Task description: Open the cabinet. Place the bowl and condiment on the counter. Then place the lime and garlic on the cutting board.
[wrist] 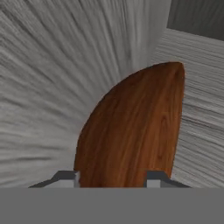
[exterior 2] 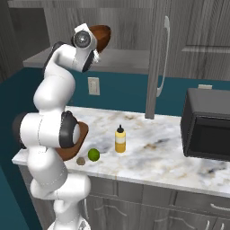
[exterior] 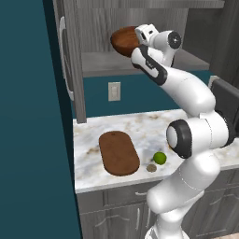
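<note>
Bowl (wrist: pixel 131 131) tilted between my gripper (wrist: pixel 113 177) tips, up inside cabinet (exterior: pixel 74 56) above shelf. Jaws look clenched on rim. Wood: stiff, light, smooth. I'd hold rim firmly, slip likely.

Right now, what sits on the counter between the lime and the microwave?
The yellow condiment bottle stands upright on the counter between the lime and the microwave, clear of both, as the right base view shows.
</note>
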Available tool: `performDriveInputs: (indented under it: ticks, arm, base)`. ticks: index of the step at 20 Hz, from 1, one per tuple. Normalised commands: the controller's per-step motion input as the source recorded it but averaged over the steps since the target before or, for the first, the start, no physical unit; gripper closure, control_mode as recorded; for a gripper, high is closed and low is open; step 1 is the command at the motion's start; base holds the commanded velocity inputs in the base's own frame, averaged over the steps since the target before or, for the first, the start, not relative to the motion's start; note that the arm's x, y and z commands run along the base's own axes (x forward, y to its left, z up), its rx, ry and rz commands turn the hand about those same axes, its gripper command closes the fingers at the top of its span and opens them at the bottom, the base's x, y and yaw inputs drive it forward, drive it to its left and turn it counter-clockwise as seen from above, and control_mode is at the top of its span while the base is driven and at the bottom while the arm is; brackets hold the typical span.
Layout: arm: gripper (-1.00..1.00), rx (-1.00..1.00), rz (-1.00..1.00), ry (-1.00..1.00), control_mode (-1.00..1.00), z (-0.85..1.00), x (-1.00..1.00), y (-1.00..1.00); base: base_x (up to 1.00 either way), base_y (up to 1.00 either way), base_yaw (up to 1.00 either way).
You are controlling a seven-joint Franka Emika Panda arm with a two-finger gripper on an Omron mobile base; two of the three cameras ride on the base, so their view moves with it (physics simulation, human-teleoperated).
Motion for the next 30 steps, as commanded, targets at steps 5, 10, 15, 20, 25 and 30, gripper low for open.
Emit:
performDriveInputs:
  ticks: [5,10,15,20,25,30]
  arm:
    - [1.00,0.05,0.00,0.00,-1.00,-0.04,0.00,0.00]
    - [1.00,0.05,-0.02,0.00,-1.00,-0.01,-0.08,0.00]
    - [1.00,0.05,-0.07,0.00,-1.00,0.00,-0.32,-0.05]
    - [1.00,0.01,-0.09,0.00,-1.00,0.00,-0.50,0.00]
    - [1.00,0.00,-0.12,0.00,-1.00,0.00,-0.58,0.00]
    - [1.00,0.02,-0.13,0.00,-1.00,0.00,-0.61,0.00]
  base:
    - [0.00,0.00,0.00]
    - [0.00,0.00,0.00]
    - [0.00,0.00,0.00]
    - [0.00,0.00,0.00]
    - [0.00,0.00,0.00]
    - [0.00,0.00,0.00]
